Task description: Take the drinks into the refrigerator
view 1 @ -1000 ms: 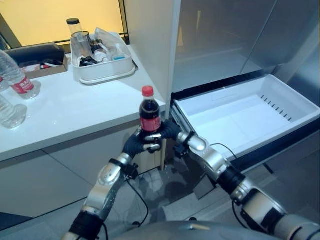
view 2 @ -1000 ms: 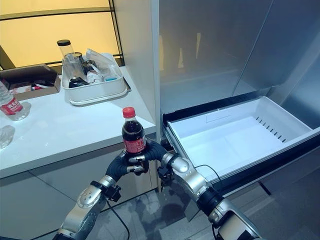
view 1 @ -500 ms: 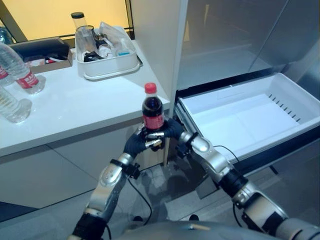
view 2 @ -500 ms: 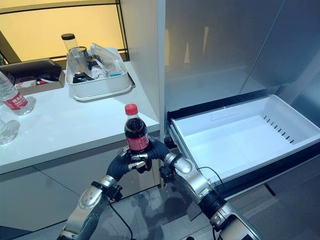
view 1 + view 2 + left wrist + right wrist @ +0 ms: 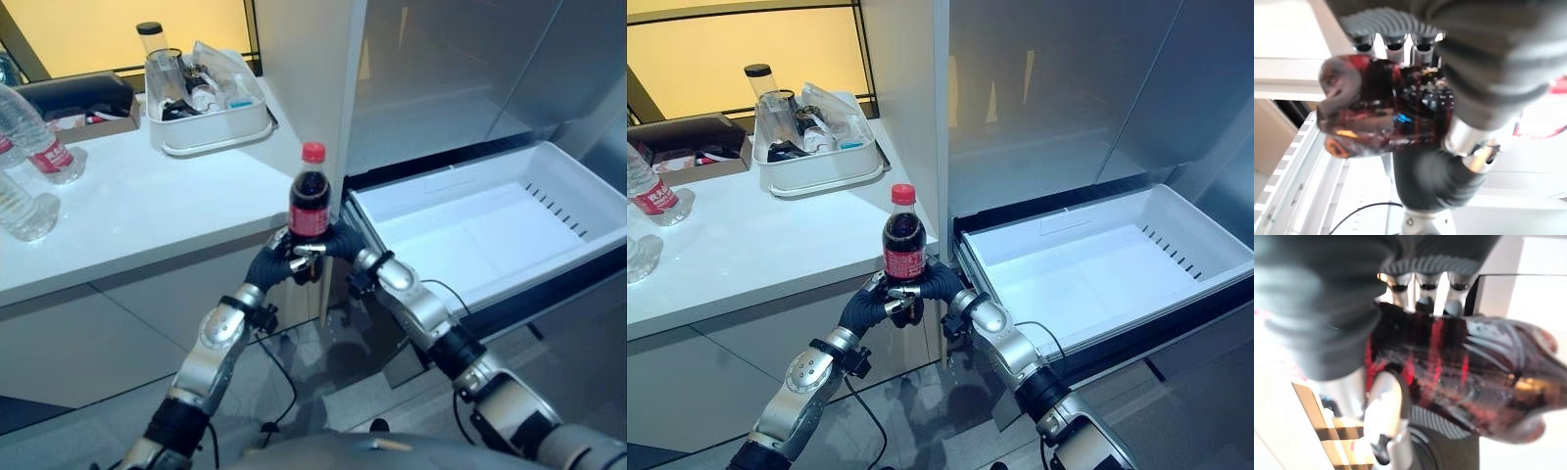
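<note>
A small cola bottle (image 5: 310,201) with a red cap and red label stands upright in the air, just off the counter's front corner. Both hands hold its lower half: my left hand (image 5: 272,266) from the left and my right hand (image 5: 341,241) from the right, fingers curled round it. In the left wrist view the dark bottle (image 5: 1381,107) lies against the fingers (image 5: 1395,45). In the right wrist view the bottle (image 5: 1459,362) sits the same way under the fingers (image 5: 1422,284). The refrigerator's white drawer (image 5: 578,171) is pulled out and empty, just right of the bottle.
On the white counter (image 5: 147,211) stand three water bottles (image 5: 39,147) (image 5: 20,211) at the far left, a white bin (image 5: 211,122) of odds and ends and a dark box (image 5: 78,96) at the back. Steel refrigerator doors (image 5: 460,69) rise behind the drawer.
Both hands have carried the cola bottle up and a little to the right, nearer the drawer. The camera shifted slightly earlier on.
</note>
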`<state>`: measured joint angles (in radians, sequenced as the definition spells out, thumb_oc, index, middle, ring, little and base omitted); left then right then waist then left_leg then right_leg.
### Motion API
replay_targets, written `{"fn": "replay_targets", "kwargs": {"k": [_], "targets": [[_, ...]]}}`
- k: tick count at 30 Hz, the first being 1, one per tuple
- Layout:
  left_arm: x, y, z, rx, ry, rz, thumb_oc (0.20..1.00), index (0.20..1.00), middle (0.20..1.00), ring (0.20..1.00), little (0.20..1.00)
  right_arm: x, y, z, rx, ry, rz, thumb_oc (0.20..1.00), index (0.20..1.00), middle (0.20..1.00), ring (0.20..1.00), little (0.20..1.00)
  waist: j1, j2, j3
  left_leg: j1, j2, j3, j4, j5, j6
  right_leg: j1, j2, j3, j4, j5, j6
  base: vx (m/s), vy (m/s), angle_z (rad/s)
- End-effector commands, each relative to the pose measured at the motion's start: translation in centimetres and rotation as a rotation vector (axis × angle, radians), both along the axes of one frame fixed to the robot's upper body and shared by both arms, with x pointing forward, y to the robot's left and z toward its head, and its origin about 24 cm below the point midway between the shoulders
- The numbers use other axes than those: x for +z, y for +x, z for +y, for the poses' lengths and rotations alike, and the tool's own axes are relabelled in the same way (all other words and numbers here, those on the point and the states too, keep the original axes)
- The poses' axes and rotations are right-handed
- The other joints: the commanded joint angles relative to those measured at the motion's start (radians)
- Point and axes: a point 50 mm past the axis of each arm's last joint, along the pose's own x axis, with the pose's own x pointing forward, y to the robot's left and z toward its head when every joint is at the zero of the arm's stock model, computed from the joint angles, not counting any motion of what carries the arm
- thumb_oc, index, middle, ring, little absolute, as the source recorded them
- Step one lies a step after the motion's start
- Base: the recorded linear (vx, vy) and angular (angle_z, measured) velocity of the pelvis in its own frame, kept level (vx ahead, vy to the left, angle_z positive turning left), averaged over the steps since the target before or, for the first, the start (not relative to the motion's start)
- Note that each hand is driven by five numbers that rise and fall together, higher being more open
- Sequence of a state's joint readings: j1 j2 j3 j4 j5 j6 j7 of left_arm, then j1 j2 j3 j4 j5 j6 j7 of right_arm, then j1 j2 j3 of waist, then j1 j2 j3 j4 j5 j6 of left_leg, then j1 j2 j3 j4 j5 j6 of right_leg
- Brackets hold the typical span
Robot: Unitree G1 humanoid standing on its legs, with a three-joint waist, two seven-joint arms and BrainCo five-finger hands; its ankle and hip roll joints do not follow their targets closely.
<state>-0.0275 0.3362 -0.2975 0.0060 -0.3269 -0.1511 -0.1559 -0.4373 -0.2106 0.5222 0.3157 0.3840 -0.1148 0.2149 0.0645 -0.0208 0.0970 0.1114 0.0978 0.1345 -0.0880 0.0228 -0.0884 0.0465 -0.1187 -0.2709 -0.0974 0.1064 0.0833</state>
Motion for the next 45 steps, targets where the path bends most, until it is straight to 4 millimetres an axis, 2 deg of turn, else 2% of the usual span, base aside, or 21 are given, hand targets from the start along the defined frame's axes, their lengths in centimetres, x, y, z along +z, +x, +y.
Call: {"fn": "replay_targets", "kwargs": {"k": [1, 10, 11, 12, 24, 31, 35, 40, 45], "targets": [[3.0, 0.8, -0.9, -0.09, 0.073, -0.211, 0.2, 0.2, 0.2, 0.2, 0.2, 6.9, 3.2, -0.5, -0.082, 0.11, -0.239, 0.2, 0.2, 0.2, 0.2, 0.2, -0.01, -0.048, -0.037, -0.008, -0.044, -0.022, 0.001, -0.063, 0.04, 0.071, -0.03, -0.033, 0.01, -0.061, 0.048, 0.0, 0.0, 0.0], [3.4, 1.0, -1.4, -0.102, 0.084, -0.235, 0.2, 0.2, 0.2, 0.2, 0.2, 7.3, 2.7, 1.5, -0.002, 0.082, -0.266, 0.2, 0.2, 0.2, 0.2, 0.2, -0.009, -0.048, -0.038, -0.004, -0.044, -0.019, 0.001, -0.066, 0.04, 0.075, -0.032, -0.032, 0.01, -0.06, 0.051, 0.0, 0.0, 0.0], [3.5, 1.0, -1.4, -0.102, 0.08, -0.237, 0.2, 0.2, 0.2, 0.2, 0.2, 7.2, 2.7, 1.6, 0.004, 0.079, -0.262, 0.495, 0.495, 0.495, 0.495, 0.495, -0.008, -0.049, -0.037, -0.005, -0.044, -0.02, 0.001, -0.066, 0.041, 0.075, -0.033, -0.033, 0.01, -0.06, 0.052, 0.0, 0.0, 0.0], [3.5, 1.0, -1.5, -0.105, 0.074, -0.236, 0.2, 0.2, 0.2, 0.2, 0.2, 7.3, 2.5, 1.8, 0.025, 0.069, -0.267, 1.0, 1.0, 1.0, 1.0, 1.0, -0.006, -0.05, -0.037, -0.006, -0.045, -0.021, 0.001, -0.066, 0.041, 0.077, -0.033, -0.035, 0.01, -0.06, 0.052, 0.0, 0.0, 0.0], [3.3, 0.7, -0.9, -0.088, 0.063, -0.223, 0.2, 0.2, 0.2, 0.2, 0.2, 8.4, 2.4, 1.3, 0.019, 0.06, -0.323, 1.0, 1.0, 1.0, 1.0, 1.0, 0.0, -0.053, -0.039, -0.001, -0.05, -0.024, 0.001, -0.07, 0.044, 0.086, -0.034, -0.041, 0.01, -0.063, 0.052, 0.0, 0.0, 0.0], [3.2, 0.6, 0.0, -0.055, 0.063, -0.215, 0.2, 0.2, 0.2, 0.2, 0.2, 8.3, 2.9, -0.1, -0.018, 0.074, -0.296, 1.0, 1.0, 1.0, 1.0, 1.0, 0.003, -0.056, -0.04, 0.001, -0.05, -0.023, 0.001, -0.072, 0.044, 0.087, -0.035, -0.041, 0.01, -0.064, 0.054, 0.0, 0.0, 0.0], [3.2, 0.6, 0.2, -0.047, 0.057, -0.214, 0.2, 0.2, 0.2, 0.2, 0.2, 8.6, 2.9, -0.3, -0.01, 0.074, -0.304, 1.0, 1.0, 1.0, 1.0, 1.0, 0.004, -0.058, -0.041, 0.004, -0.049, -0.024, 0.001, -0.074, 0.044, 0.09, -0.034, -0.041, 0.01, -0.066, 0.052, 0.0, 0.0, 0.0], [3.4, 0.8, -0.5, -0.065, 0.053, -0.223, 0.2, 0.2, 0.2, 0.2, 0.2, 8.8, 3.0, 0.6, 0.017, 0.1, -0.283, 1.0, 1.0, 1.0, 1.0, 1.0, 0.005, -0.059, -0.044, 0.01, -0.047, -0.022, 0.001, -0.076, 0.043, 0.093, -0.032, -0.041, 0.01, -0.067, 0.05, 0.0, 0.0, 0.0], [3.4, 0.8, -1.3, -0.093, 0.051, -0.222, 0.2, 0.2, 0.2, 0.2, 0.2, 9.3, 3.1, 2.7, 0.096, 0.146, -0.234, 1.0, 1.0, 1.0, 1.0, 1.0, 0.008, -0.06, -0.047, 0.015, -0.044, -0.018, 0.001, -0.078, 0.041, 0.096, -0.029, -0.037, 0.01, -0.069, 0.048, 0.0, 0.0, 0.0]]}}
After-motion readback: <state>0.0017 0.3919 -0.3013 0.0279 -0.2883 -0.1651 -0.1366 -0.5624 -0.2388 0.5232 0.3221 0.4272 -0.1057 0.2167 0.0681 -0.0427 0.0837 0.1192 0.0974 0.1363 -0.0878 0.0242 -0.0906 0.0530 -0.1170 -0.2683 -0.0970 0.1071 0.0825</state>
